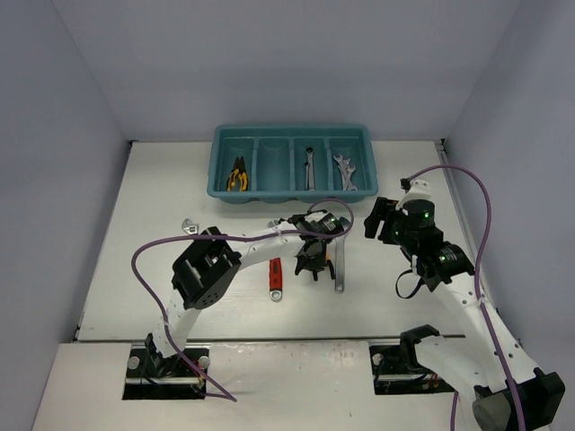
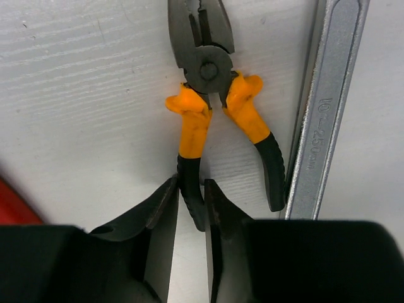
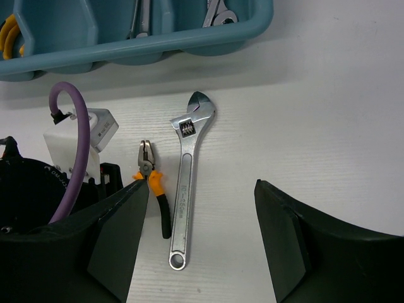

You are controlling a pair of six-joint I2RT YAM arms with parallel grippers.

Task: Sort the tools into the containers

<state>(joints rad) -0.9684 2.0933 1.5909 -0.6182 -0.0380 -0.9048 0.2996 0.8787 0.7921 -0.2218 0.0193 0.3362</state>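
Observation:
My left gripper is down on the table, its fingers closed on the black end of one handle of the orange-handled pliers, which lie flat. A large silver adjustable wrench lies just right of the pliers. A red-handled wrench lies to their left. The teal tray stands at the back, with yellow pliers in the leftmost compartment and spanners in the two right ones. My right gripper is part open and empty, hovering right of the wrench.
A small silver tool lies at the left by the left arm's cable. The left arm's purple cable and wrist show at the left of the right wrist view. The tray's near wall is above them.

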